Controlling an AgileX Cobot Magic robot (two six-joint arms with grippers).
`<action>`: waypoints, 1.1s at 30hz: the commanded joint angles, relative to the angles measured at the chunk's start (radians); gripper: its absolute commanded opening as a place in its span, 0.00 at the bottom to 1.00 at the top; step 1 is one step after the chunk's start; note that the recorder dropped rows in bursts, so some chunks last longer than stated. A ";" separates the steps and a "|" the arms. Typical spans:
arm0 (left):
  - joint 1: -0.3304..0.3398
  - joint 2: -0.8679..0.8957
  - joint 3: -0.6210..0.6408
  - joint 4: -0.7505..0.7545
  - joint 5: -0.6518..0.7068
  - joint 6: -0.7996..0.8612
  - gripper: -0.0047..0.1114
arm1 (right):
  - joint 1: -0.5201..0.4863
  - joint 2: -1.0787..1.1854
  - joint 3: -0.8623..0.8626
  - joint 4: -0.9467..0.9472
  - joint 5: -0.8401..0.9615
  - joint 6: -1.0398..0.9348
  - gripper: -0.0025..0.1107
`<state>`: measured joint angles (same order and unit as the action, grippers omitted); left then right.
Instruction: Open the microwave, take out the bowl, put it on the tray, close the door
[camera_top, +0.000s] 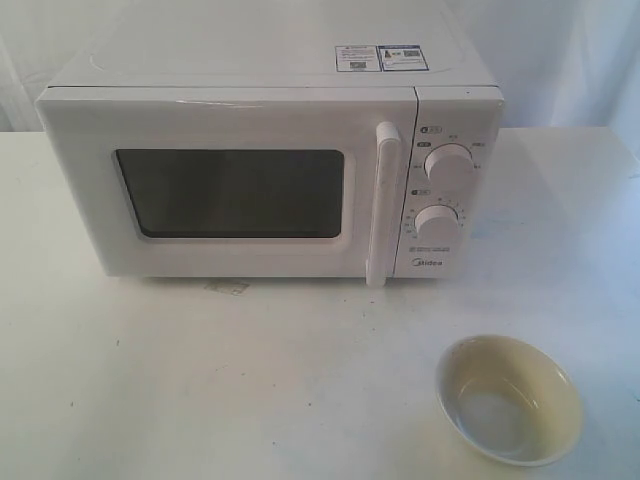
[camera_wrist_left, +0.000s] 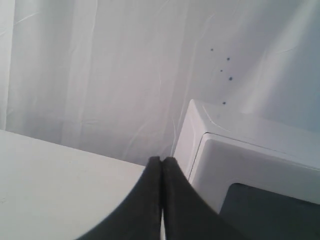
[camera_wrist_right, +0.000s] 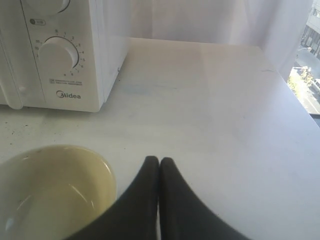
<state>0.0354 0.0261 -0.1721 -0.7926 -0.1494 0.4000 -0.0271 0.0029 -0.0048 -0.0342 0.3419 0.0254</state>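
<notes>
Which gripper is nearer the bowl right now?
Right. The right gripper, shut, sits just beside the bowl; the left gripper, also shut, is over by the microwave at its window side.

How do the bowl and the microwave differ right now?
The bowl is small, round and open-topped; the microwave is large, boxy, door shut. The bowl is cream-yellow inside; the microwave's window is dark. Both are white outside and stand on the table.
</notes>
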 joint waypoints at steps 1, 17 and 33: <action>0.000 -0.026 0.083 -0.007 -0.064 -0.002 0.04 | -0.004 -0.003 0.005 -0.003 0.000 0.004 0.02; -0.008 -0.026 0.172 0.556 0.258 -0.266 0.04 | -0.004 -0.003 0.005 -0.003 0.000 0.004 0.02; -0.038 -0.026 0.172 0.622 0.385 -0.345 0.04 | -0.004 -0.003 0.005 -0.003 0.000 0.004 0.02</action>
<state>0.0045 0.0041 -0.0036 -0.1762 0.2343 0.0790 -0.0271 0.0029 -0.0048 -0.0342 0.3440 0.0254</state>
